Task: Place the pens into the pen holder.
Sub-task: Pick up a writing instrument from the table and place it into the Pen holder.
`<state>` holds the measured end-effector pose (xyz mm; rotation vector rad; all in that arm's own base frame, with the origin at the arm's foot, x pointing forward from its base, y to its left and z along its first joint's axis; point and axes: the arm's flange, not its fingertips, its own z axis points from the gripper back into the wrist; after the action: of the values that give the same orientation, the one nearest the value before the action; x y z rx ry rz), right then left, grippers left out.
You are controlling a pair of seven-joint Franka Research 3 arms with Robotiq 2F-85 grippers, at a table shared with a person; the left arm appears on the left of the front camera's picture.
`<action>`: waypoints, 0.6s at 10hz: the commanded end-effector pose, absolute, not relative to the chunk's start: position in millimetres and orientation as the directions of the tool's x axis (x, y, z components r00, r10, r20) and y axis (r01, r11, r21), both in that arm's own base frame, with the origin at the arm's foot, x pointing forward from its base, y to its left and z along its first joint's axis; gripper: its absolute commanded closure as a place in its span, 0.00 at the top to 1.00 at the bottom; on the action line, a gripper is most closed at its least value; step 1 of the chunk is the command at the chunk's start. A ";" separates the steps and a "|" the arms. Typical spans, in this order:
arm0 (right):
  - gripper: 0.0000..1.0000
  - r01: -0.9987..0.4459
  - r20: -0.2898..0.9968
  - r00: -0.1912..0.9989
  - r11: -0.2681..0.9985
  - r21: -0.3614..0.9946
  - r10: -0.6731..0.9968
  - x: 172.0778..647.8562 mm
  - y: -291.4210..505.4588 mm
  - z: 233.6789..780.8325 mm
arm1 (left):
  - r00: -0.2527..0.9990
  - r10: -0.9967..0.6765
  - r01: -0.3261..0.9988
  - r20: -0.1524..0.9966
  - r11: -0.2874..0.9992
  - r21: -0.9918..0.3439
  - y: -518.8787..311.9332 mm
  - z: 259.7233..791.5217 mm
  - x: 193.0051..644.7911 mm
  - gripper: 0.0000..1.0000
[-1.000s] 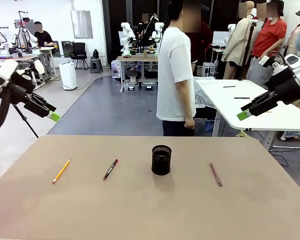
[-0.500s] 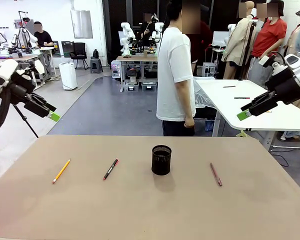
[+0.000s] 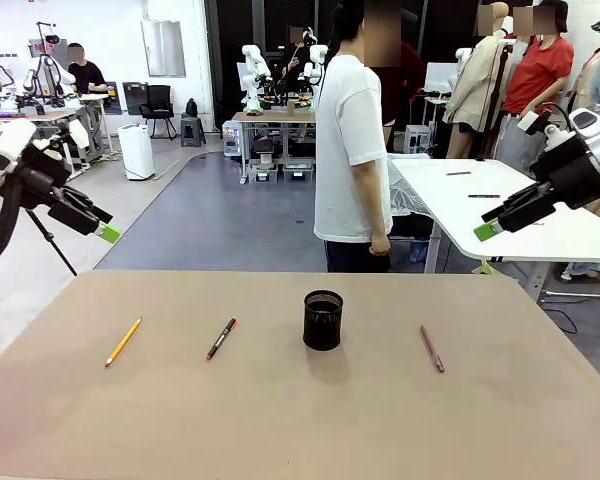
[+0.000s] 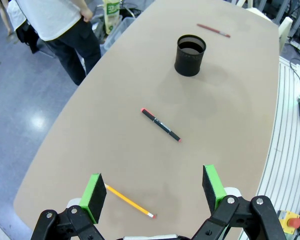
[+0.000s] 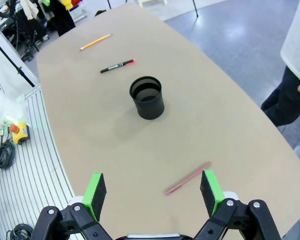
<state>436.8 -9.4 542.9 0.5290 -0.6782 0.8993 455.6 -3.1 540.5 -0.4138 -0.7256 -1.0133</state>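
Pencil [image 4: 129,201] ahead of left tool [image 4: 154,192], reddish-brown pen [image 5: 188,178] ahead of right tool [image 5: 153,192].

Tan table [image 3: 300,420] fills lower half, straight far edge. Person in white tee [image 3: 352,150] + dark trousers stands at 12 o'clock just past far edge, side-on. White side table [image 3: 440,205] at 2 o'clock, behind that person. Black chair [image 3: 160,103] + white box unit [image 3: 136,150] at 10 o'clock, far bg. Left wrist cam: yellow-green bottle [image 4: 111,7] on floor at 11 o'clock; red button [image 4: 292,220] at 4 o'clock. Right wrist cam: yellow box [image 5: 17,131] w/ cables at 9 o'clock, beside ribbed white floor strip [image 5: 35,175].
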 end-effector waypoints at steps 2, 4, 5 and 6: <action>1.00 -0.843 0.730 0.443 0.519 0.141 0.520 436.8 -8.6 542.8 | 0.331 -0.612 0.876 0.718 0.483 0.008 -2.7 540.8 455.4 1.00; 1.00 -0.843 0.730 0.443 0.519 0.141 0.520 436.8 -8.6 542.8 | 0.331 -0.612 0.876 0.718 0.483 0.008 -2.7 540.8 455.4 1.00; 1.00 -0.843 0.730 0.443 0.519 0.141 0.520 436.8 -8.6 542.8 | 0.331 -0.612 0.876 0.718 0.483 0.008 -2.7 540.8 455.4 1.00; 1.00 -0.843 0.730 0.443 0.519 0.141 0.520 436.8 -8.6 542.8 | 0.329 -0.616 0.876 0.716 0.482 0.013 -3.1 540.4 455.6 1.00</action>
<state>436.8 -9.4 542.8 0.5296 -0.6776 0.8996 455.6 -3.1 540.4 -0.4138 -0.7255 -1.0134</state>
